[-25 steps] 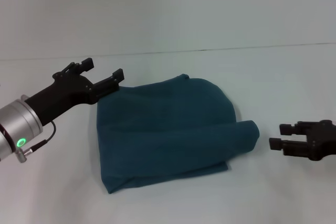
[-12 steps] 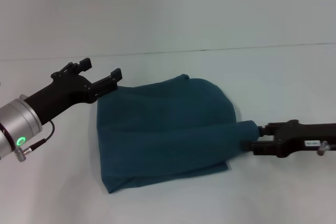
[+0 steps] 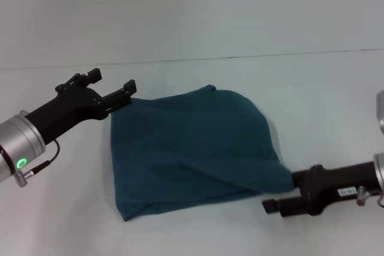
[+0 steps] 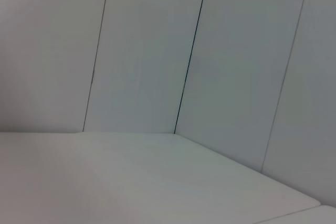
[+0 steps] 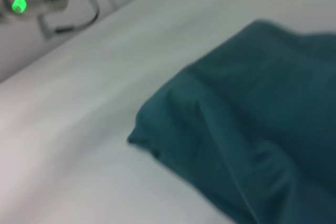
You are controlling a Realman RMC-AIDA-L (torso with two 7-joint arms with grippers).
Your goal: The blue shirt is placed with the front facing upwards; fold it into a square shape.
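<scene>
head view: blue shirt (image 3: 192, 154) is seen folded on the table (image 3: 324, 94), between both arms; right gripper (image 3: 287, 199) is clamped on its near right corner, left gripper (image 3: 111, 85) spread beside its far left corner. right wrist view: shirt lies ahead. left wrist view: only wall and table are shown.

a plain white surface (image 3: 198, 232) fills the lower part of the head view, matte and evenly lit, with soft shadows only. its far edge runs as a thin dark line across the view, rising slightly toward the right. behind that edge stands a pale grey-white wall (image 3: 192, 10), bare and smooth. in the left wrist view the wall (image 4: 236, 66) shows as tall flat panels parted by narrow dark vertical seams, and two runs of panels meet at an inside corner (image 4: 191, 61) above the surface's far corner. the light is diffuse and cool.
</scene>
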